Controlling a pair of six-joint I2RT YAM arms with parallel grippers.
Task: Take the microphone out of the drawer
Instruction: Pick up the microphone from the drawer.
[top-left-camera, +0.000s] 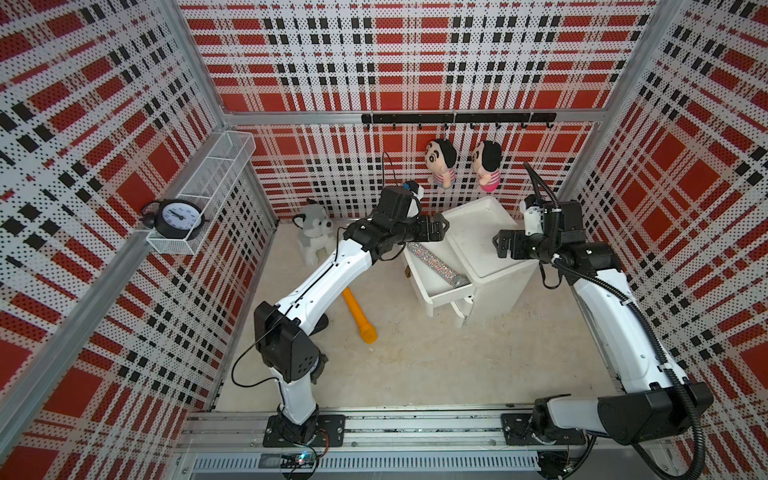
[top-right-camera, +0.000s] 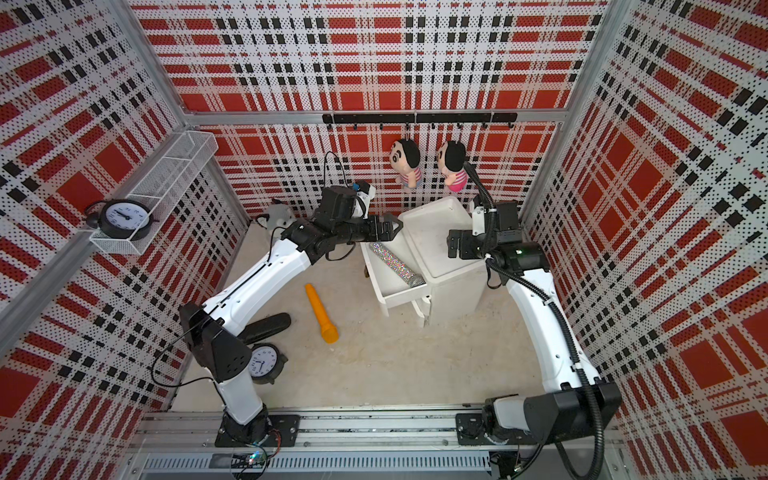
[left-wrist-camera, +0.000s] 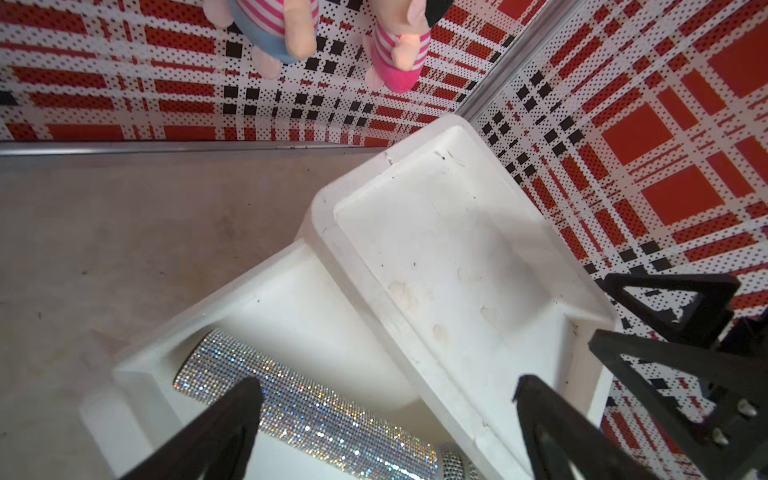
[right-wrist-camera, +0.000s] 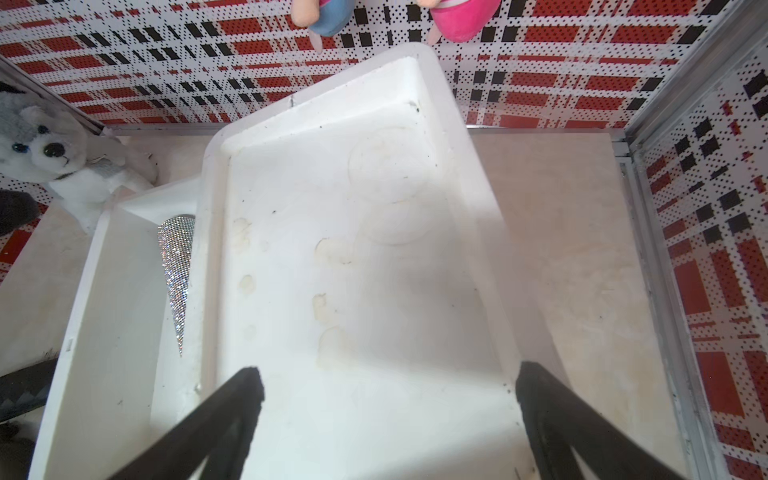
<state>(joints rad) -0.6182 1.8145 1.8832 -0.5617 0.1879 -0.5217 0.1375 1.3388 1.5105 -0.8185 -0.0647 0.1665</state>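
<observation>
A glittery silver microphone (top-left-camera: 436, 262) (top-right-camera: 395, 264) lies at a slant in the white drawer (top-left-camera: 449, 296) (top-right-camera: 400, 297), which is pulled out of a white cabinet (top-left-camera: 500, 291). In the left wrist view the microphone (left-wrist-camera: 307, 411) sits below and between my left fingers, untouched. My left gripper (top-left-camera: 442, 228) (top-right-camera: 395, 228) (left-wrist-camera: 386, 386) hovers open over the drawer's far end. My right gripper (top-left-camera: 498, 243) (top-right-camera: 453, 245) (right-wrist-camera: 388, 374) stands open above the cabinet's recessed top with nothing in it. The right wrist view shows only a sliver of the microphone (right-wrist-camera: 176, 266).
An orange flashlight-shaped thing (top-left-camera: 359, 316) lies on the floor left of the drawer. A husky plush (top-left-camera: 313, 232) sits at the back left. Two dolls (top-left-camera: 440, 162) (top-left-camera: 488, 164) hang on the back wall. One clock (top-left-camera: 178, 218) is in a wall basket, another clock (top-right-camera: 264, 361) lies by the left arm.
</observation>
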